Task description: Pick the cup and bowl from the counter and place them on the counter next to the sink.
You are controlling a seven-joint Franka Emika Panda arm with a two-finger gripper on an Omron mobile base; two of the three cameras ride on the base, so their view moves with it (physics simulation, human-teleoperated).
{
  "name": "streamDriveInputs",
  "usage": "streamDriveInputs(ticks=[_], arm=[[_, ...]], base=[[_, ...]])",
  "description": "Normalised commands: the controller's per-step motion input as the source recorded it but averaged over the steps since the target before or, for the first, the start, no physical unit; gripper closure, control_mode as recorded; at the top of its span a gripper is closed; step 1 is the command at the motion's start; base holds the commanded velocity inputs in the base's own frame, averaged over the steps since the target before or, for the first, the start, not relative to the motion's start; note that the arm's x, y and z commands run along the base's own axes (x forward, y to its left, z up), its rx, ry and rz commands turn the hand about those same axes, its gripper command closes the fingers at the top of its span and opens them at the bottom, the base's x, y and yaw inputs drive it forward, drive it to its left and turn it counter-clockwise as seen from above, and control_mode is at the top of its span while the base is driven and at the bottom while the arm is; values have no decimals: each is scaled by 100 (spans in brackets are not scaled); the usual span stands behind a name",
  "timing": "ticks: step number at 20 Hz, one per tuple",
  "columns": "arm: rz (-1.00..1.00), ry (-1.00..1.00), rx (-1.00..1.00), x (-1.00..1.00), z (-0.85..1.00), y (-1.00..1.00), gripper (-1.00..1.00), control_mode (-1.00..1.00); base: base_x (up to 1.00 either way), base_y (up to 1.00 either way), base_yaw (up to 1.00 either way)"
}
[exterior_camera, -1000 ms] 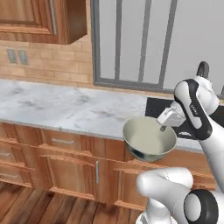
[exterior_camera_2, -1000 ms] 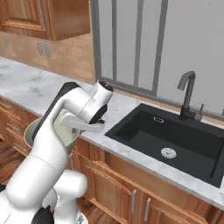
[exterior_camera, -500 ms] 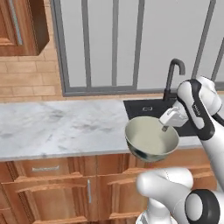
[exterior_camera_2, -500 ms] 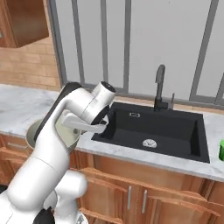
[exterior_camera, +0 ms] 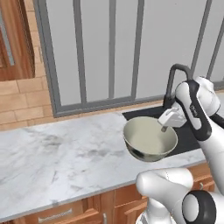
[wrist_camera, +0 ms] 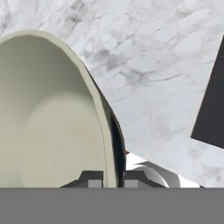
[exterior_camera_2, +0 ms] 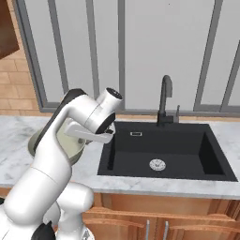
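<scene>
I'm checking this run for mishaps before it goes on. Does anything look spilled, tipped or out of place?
Nothing stands out. The gripper is shut on the rim of the bowl, holding it roughly level above the counter just left of the sink. The bowl looks empty, and no spill shows on the marble.

We see the bowl (exterior_camera: 150,141) pale cream inside and grey-olive on its outer wall, with a darker sheen underneath. The counter (exterior_camera: 61,153) is white marble run through with grey veins; its cabinet fronts (exterior_camera_2: 159,220) below are warm brown wood. To the right, the sink (exterior_camera_2: 164,150) is black with a silver drain, and the faucet (exterior_camera_2: 165,98) is dark. On the far wall, grey bars cross pale panels beside tan brick.
</scene>
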Motion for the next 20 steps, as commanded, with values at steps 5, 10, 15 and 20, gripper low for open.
streamDriveInputs(ticks=[5,10,15,20], arm=[[0,0,0,0,0,0,100,100],[0,0,0,0,0,0,100,100],[0,0,0,0,0,0,100,100],[0,0,0,0,0,0,100,100]], base=[[68,13,-26],[26,28,10],[29,18,24],[14,1,12]])
